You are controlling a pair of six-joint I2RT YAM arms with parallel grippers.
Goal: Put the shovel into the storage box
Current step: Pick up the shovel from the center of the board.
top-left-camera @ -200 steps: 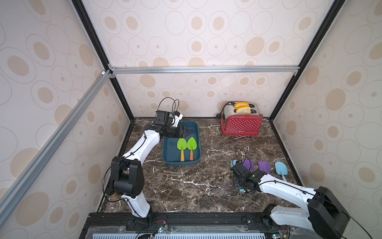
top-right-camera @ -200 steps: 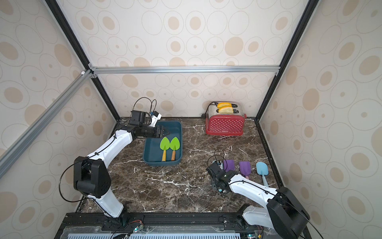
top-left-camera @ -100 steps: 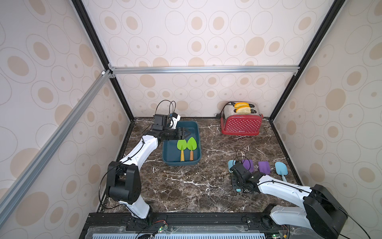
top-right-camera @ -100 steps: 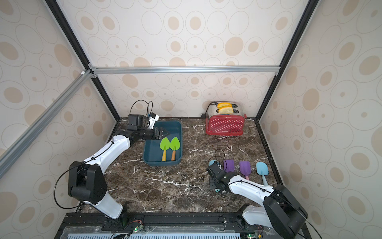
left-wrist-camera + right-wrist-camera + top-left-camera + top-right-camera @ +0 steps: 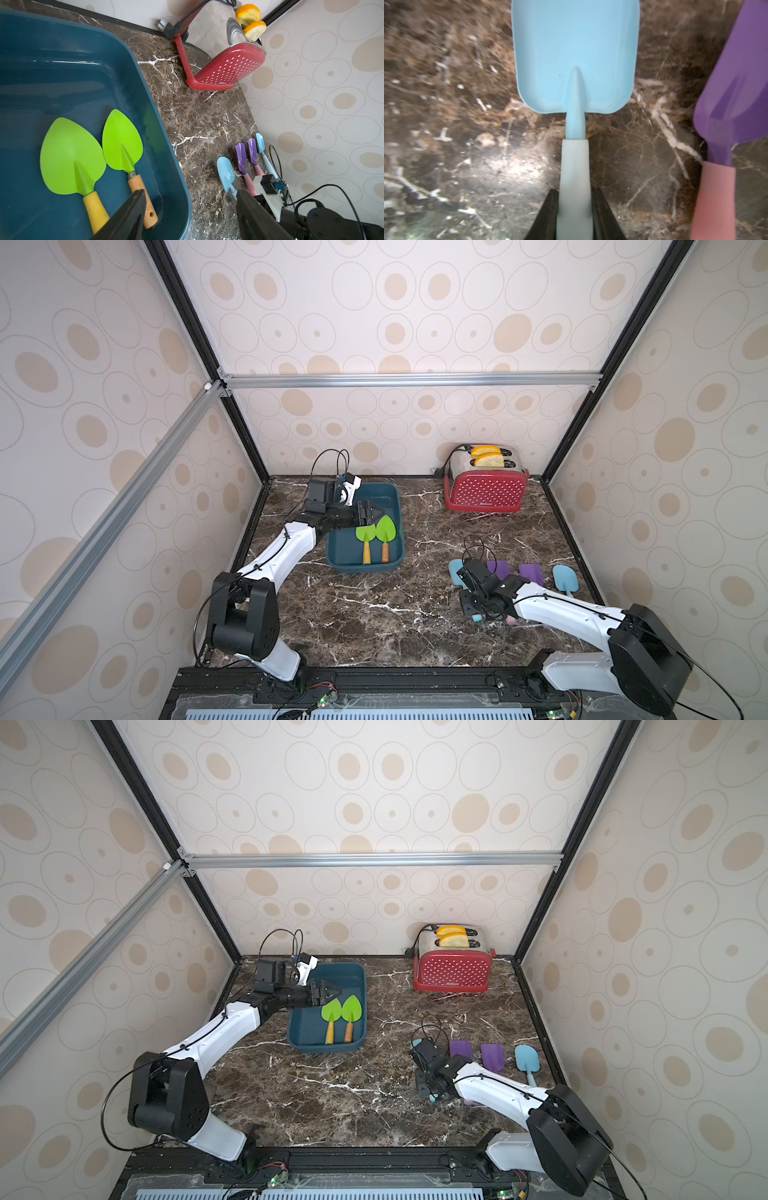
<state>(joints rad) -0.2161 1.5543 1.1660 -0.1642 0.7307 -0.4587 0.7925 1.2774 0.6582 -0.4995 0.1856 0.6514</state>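
Jaws of the right gripper [image 5: 574, 192] clamp the handle of the blue shovel [image 5: 575, 52], which lies parallel to the storage box [image 5: 361, 569] but well apart from it; the left gripper [image 5: 371, 512], spread and empty, hovers over that box.

White arm links [image 5: 291, 547], black joint housings [image 5: 245, 622], black tapered jaws, thin looping black cables [image 5: 321, 457].

Both top views look steeply down from high over the front edge of the dark brown marbled tabletop [image 5: 374, 614] toward the back wall, far enough off to take in both arms and the shallow dark teal plastic storage box [image 5: 384, 497]. The left wrist camera hangs close over the storage box, facing across its rim to the red polka-dot toaster [image 5: 228, 70]. The right wrist camera, well apart from the storage box, looks from very near along a pale blue plastic shovel [image 5: 575, 52], which all views share.
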